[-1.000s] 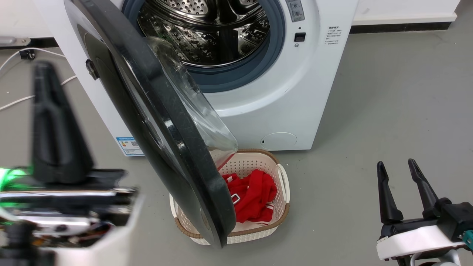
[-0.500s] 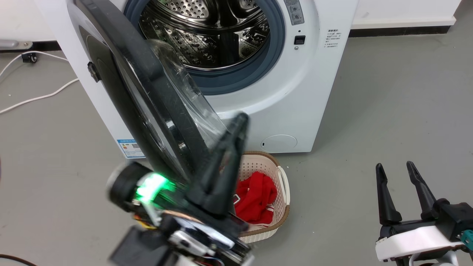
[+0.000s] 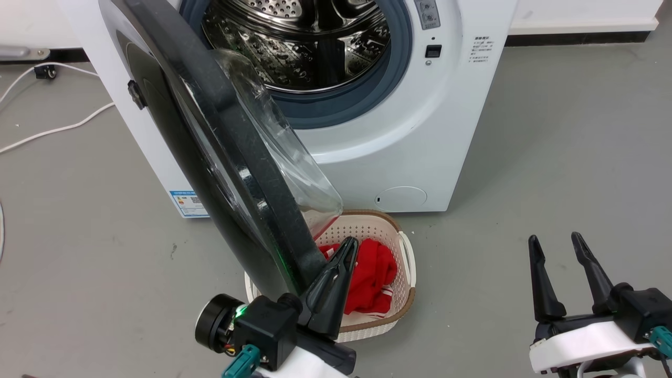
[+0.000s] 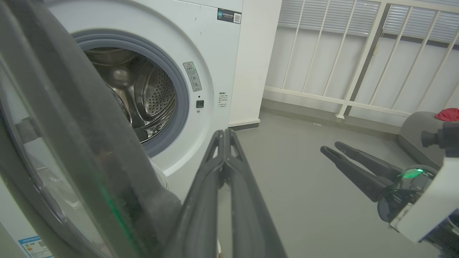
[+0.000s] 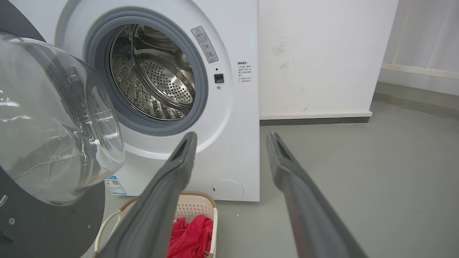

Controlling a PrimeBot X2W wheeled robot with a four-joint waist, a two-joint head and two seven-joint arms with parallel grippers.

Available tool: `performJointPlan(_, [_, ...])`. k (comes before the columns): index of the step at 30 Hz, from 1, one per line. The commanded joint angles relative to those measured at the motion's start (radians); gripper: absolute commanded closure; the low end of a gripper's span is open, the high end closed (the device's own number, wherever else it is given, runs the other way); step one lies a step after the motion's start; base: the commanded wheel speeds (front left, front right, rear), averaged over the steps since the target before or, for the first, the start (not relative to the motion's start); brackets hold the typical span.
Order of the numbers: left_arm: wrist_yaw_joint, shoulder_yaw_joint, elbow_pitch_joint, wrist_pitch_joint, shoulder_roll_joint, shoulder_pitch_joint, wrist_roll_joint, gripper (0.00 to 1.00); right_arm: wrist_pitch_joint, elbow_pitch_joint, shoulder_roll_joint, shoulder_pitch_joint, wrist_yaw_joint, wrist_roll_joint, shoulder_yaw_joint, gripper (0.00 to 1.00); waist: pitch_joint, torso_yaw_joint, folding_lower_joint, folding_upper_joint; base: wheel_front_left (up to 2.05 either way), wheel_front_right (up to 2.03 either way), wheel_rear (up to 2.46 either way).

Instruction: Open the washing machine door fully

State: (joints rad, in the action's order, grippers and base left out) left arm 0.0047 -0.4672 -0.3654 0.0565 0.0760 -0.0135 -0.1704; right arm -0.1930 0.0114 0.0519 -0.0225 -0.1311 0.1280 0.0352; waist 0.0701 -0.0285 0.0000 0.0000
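1. We see the washing machine door (image 3: 231, 157) partly open, swung out above a basket (image 3: 405, 254) holding red cloth (image 3: 374, 273).
2. Our left end effector (image 3: 347, 245), fingers pressed together and empty, sits just beside the door's lower rim.
3. Our right end effector (image 3: 554, 237) is spread, empty, well apart.

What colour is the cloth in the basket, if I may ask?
Red cloth; head view shows it best.
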Motion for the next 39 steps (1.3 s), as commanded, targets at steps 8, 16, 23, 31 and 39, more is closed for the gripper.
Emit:
performJointPlan(8, [0.034,0.022,0.105,-0.029,-0.009,0.054,-0.005,1.0,-0.001,0.014,-0.003,0.029,0.001,0.013,-0.015,0.0,0.02,-0.011,0.0,0.0,0.0,0.0,0.0])
performJointPlan(16, [0.071,0.06,0.173,-0.045,-0.003,0.085,-0.011,1.0,-0.004,0.032,-0.003,0.034,0.001,0.022,-0.016,0.0,0.028,-0.025,0.0,0.0,0.0,0.0,0.0])
performJointPlan(23, [0.103,0.071,0.151,-0.033,0.006,0.038,-0.009,1.0,-0.003,0.042,-0.003,0.032,0.001,0.029,-0.017,0.0,0.023,-0.015,0.0,0.0,0.0,0.0,0.0])
performJointPlan(31, [0.15,0.075,0.079,-0.018,0.014,-0.055,-0.007,1.0,0.01,0.039,-0.003,0.016,0.001,0.028,-0.014,0.0,0.018,0.052,0.0,0.0,0.0,0.0,0.0])
performJointPlan(39, [0.204,0.09,0.024,-0.016,0.022,-0.142,0.002,1.0,0.02,0.024,-0.003,0.002,0.001,0.015,-0.005,0.0,0.013,0.152,0.0,0.0,0.0,0.0,0.0])
